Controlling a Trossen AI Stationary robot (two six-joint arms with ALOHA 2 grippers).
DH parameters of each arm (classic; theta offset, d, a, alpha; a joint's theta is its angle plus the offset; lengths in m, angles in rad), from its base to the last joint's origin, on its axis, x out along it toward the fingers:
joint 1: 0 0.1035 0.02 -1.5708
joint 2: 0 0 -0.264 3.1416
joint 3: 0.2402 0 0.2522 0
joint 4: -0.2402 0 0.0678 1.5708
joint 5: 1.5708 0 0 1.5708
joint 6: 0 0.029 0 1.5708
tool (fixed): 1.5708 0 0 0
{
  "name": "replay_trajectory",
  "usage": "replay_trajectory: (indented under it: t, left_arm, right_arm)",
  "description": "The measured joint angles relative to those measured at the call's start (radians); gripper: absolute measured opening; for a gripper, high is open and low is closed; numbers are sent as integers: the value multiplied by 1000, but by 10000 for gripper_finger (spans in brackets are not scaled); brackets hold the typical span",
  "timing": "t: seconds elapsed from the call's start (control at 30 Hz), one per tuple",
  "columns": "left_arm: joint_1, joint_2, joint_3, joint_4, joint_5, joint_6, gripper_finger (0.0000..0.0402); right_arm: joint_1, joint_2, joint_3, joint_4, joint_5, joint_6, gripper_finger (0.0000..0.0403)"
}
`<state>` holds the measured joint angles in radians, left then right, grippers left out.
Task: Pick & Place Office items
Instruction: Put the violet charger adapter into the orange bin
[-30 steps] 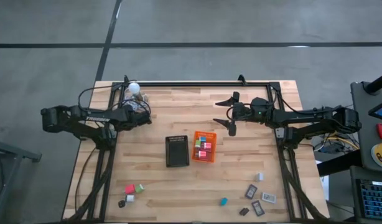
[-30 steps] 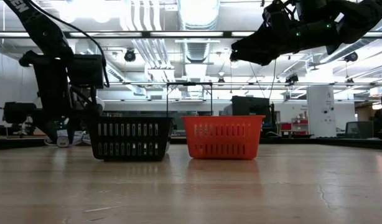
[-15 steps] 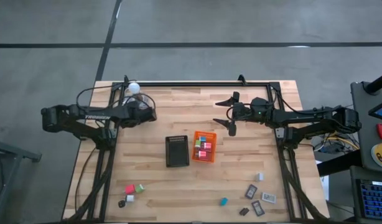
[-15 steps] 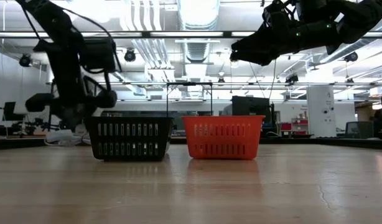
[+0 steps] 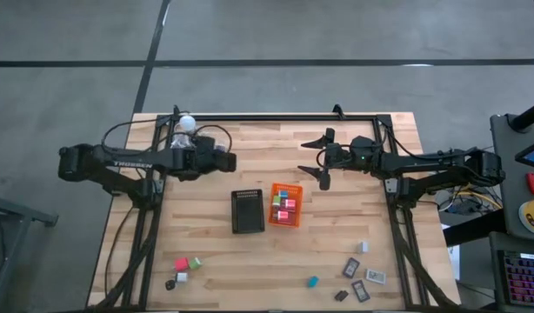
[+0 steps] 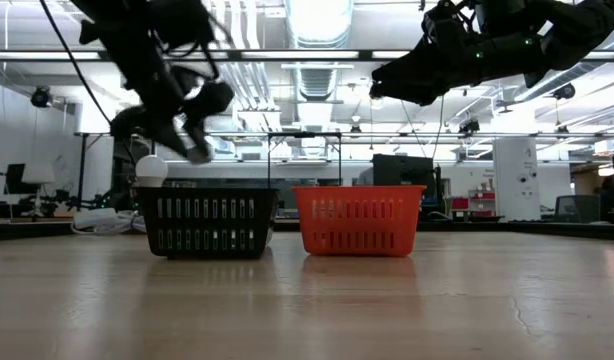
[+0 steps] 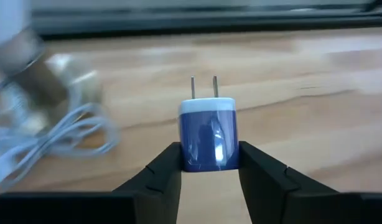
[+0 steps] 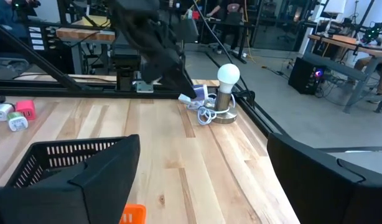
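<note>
Done so far: several small red, pink, green and blue blocks [image 5: 285, 205] are already lying in the orange slatted plastic tray [image 5: 273, 217] at the middle of the desk; the black slatted plastic tray [image 5: 247, 211] just beside it is showing no items from above.
In hand: the left gripper [image 7: 209, 171] is pinching a small blue-and-white wall charger with two metal prongs [image 7: 208, 132], fingers pressed against its sides, prongs pointing away from the wrist.
Where that is: in the high view the left gripper [image 5: 225, 162] is hovering over the far left part of the light wooden desk [image 5: 250, 261], short of the trays.
Right arm: the right gripper [image 5: 319, 159] is waiting above the far right part of the desk with fingers spread wide and nothing between them.
Left to do: a red, green and white cluster of tiny pieces [image 5: 184, 265] is sitting at the near left corner; flat grey-black rectangles [image 5: 361, 280] and a teal block [image 5: 312, 281] are lying at the near right, all well apart from the trays.
Judgement: the task is looking partly done, with the charger's placement and both near-edge groups outstanding.
Other things: a white ball lamp with coiled grey cable [image 8: 221, 93] is standing at the far left corner.
In the way: the lamp's cable is lying near the left arm; the path to the trays is looking open.
</note>
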<state>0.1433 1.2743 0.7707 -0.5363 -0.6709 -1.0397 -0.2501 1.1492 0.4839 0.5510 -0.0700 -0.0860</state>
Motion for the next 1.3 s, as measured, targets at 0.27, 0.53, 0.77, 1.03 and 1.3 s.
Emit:
replay_trajectory:
  t: [0.27,0.53,0.77,1.03,1.3]
  left_arm:
    - [-93,0,20,261,48,285,135]
    - [-155,2,19,416,235,548,135]
    - [-231,60,14,583,338,799,135]
    - [-261,216,63,695,445,913,135]
    - [-250,382,203,618,473,899,135]
  right_arm:
    - [0,0,0,0,0,0,341]
    - [0,0,0,0,0,0,350]
    - [0,0,0,0,0,0,342]
    - [1,0,0,0,0,0,346]
    - [1,0,0,0,0,0,347]
